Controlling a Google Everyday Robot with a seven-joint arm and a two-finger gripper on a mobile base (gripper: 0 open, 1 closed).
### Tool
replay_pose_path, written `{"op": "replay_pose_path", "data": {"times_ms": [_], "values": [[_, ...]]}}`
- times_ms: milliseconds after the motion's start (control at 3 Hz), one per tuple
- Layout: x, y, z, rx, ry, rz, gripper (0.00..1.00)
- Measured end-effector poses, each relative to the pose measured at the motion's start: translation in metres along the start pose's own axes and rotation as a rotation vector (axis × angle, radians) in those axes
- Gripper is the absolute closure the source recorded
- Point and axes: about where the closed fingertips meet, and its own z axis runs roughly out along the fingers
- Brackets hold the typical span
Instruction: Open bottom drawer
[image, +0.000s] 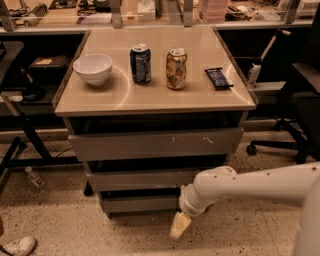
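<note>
The bottom drawer (137, 204) is the lowest and narrowest grey front of the three under the tan table top; its flat panel shows near the floor. The white arm reaches in from the right. My gripper (179, 226) hangs down from the wrist, just in front of and slightly below the drawer's right end, near the floor. Only one pale yellow fingertip (180, 225) shows clearly.
On the table top (150, 95) stand a white bowl (93, 68), a blue can (140, 63), a gold can (176, 68) and a dark snack bar (218, 78). A black office chair (295, 110) stands at right, a plastic bottle (34, 177) and a shoe (17, 246) at left.
</note>
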Motion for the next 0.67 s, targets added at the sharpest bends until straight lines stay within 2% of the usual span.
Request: {"op": "replay_pose_path", "data": {"times_ms": [333,667], "values": [[0.026,-0.017,0.051,0.005,0.007,0.034,0.00],[0.042,-0.031,0.089,0.005,0.020,0.049,0.00]]}}
